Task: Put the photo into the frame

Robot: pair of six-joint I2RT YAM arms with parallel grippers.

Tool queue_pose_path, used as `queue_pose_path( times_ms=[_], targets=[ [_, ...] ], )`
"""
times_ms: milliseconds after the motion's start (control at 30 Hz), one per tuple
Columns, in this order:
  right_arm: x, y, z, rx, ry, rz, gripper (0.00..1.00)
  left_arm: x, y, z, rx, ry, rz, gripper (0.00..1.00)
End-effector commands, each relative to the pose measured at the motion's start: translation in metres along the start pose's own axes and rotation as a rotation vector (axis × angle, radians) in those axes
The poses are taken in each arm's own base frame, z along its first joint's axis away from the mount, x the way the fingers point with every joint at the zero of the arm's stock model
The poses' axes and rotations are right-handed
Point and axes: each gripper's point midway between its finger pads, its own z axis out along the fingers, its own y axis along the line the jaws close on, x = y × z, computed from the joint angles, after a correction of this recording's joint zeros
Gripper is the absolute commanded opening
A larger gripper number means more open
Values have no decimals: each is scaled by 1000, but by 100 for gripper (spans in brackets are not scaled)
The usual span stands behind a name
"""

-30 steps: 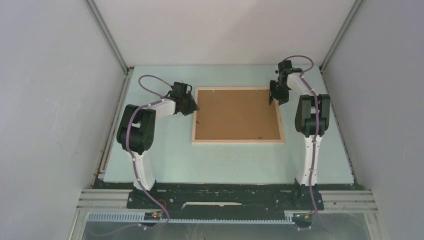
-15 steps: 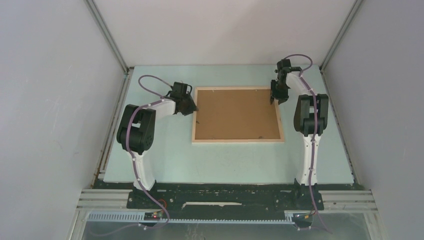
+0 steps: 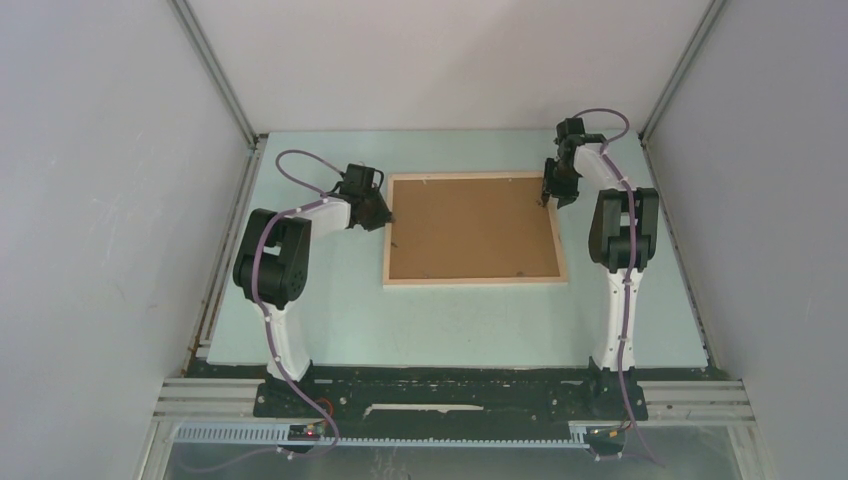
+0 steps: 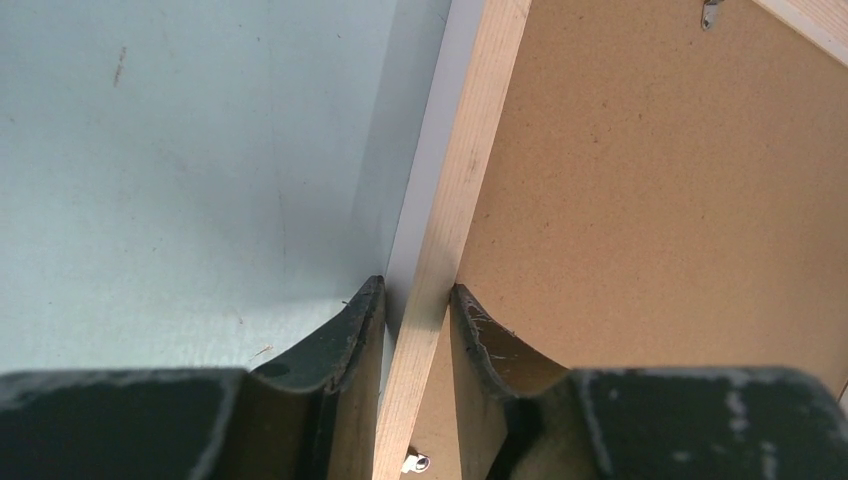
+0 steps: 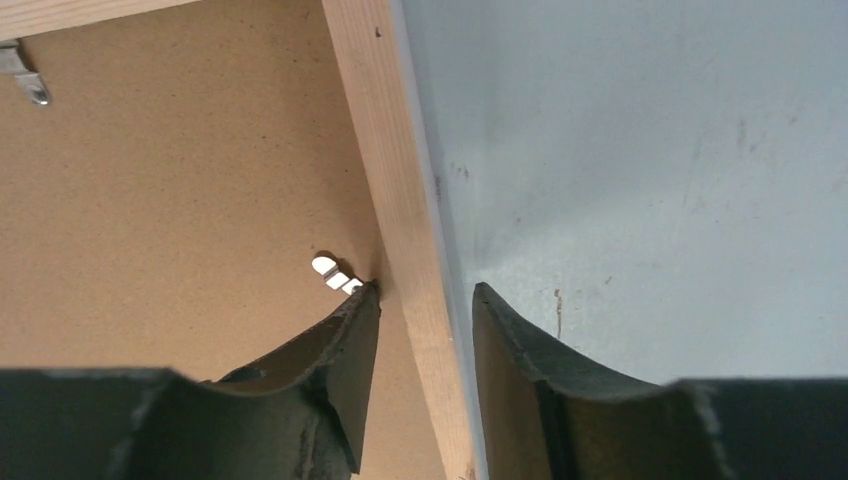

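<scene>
On the pale green table [image 3: 450, 330], the left gripper [image 3: 384, 214] reaches in from 9 o'clock and sits on the frame's left rail, toward its 10 o'clock corner. In the left wrist view its two fingers [image 4: 350, 335] stand narrow, one on the outer side of the light wooden rail and one on the inner side. Both press against the wood, so it holds the frame [image 3: 475, 281] by that rail.

The frame lies flat in the middle of the table, a little toward 12 o'clock, with its back up. The brown backing board [image 3: 470, 228] fills it, and a small metal tab [image 5: 25, 85] shows on the board near the far rail.

The right gripper [image 3: 549, 198] is at the frame's 2 o'clock corner, astride the right rail. Its inner finger is just off the rail's inside edge, while its outer finger stands clear of the wood over the table, so the jaws are partly wide and not clamped.
</scene>
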Motion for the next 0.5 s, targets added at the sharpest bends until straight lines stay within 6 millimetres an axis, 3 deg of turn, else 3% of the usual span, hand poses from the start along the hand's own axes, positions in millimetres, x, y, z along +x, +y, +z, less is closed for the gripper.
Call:
queue_pose_path(
  times_ms=[0,333,467],
  targets=[
    [2,35,-4,-51,-40,-64,51,-3,-7,-4,13,2,12,29],
    [3,41,-9,-59,-51,-76,59,-4,-8,-6,15,-3,17,26],
    [-6,39,-5,-42,-59,-72,61,-4,-8,-6,20,-1,18,25]
  ],
)
